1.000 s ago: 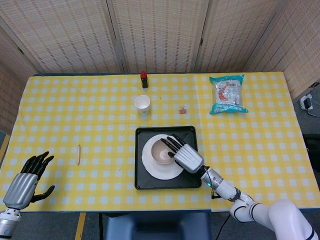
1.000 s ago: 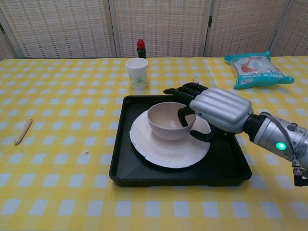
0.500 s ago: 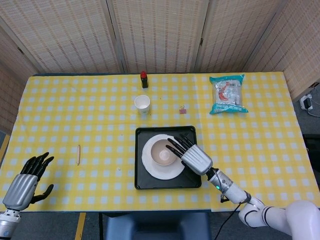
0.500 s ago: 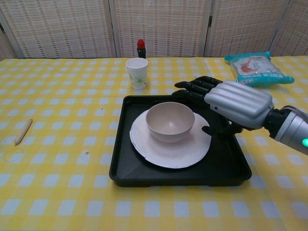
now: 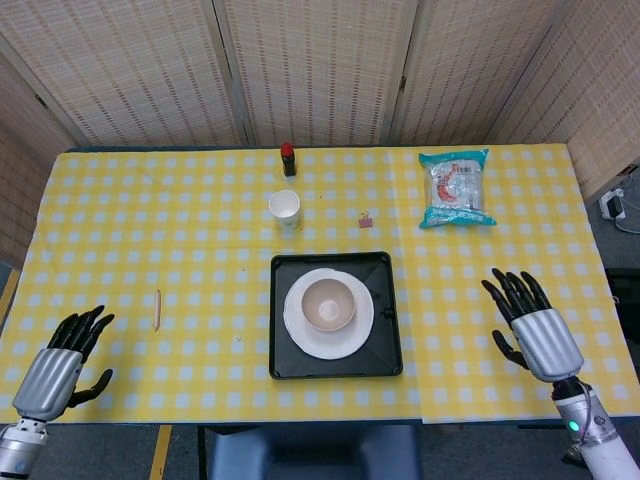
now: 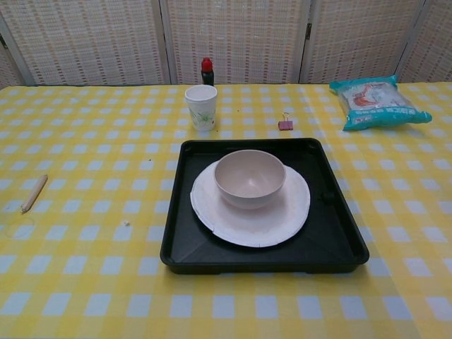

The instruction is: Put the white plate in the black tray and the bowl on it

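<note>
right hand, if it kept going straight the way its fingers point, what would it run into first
Possibly the snack bag. In the head view the right hand is open, fingers aimed toward the table's far side. Bare yellow checked tablecloth lies ahead; the snack bag sits further along that line, though height is unclear.

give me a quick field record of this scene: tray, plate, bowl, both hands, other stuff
tray: black tray on the yellow checked table
plate: white plate inside tray
bowl: bowl upright on plate
left robot hand: open, near table's edge, holding nothing
right robot hand: open, right of tray, holding nothing
other: paper cup, bottle, snack bag, binder clip, stick
</note>
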Available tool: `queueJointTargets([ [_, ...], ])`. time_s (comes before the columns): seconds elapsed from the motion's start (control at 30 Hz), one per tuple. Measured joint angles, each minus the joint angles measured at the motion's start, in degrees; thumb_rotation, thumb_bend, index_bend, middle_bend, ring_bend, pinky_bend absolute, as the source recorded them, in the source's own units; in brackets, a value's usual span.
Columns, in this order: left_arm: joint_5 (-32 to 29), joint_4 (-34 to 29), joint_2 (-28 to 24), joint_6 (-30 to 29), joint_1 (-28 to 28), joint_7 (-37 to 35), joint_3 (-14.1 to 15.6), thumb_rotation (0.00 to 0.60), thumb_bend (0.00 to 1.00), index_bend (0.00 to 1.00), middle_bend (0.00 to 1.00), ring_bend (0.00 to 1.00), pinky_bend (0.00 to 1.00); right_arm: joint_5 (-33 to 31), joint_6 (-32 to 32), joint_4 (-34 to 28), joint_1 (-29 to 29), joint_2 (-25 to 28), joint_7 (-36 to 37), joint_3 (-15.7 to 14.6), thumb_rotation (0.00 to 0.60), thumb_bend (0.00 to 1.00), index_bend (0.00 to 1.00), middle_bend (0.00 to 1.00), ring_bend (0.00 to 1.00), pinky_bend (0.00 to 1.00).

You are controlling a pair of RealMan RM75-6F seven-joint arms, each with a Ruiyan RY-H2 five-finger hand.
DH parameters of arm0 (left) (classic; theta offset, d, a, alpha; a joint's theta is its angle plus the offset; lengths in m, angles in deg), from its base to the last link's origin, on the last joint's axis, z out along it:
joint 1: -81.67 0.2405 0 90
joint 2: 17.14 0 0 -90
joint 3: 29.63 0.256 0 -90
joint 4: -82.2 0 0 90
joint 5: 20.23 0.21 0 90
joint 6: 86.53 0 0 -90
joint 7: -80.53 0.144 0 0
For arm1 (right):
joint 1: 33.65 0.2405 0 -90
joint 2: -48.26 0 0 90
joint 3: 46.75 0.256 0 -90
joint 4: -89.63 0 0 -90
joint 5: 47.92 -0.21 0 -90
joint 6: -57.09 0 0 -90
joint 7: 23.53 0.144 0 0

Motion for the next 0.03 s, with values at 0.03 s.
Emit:
queueJointTargets([
  [0.03,0.3,0.0,0.1,-0.1,0.0,0.2,0.0,0.6,0.41,0.0,0.0,0.0,0.0,-0.8,-0.7,-0.5,-1.6,0.9,-0.2,-0.4,0.6,0.46,0.0,0.0,0.0,0.0],
])
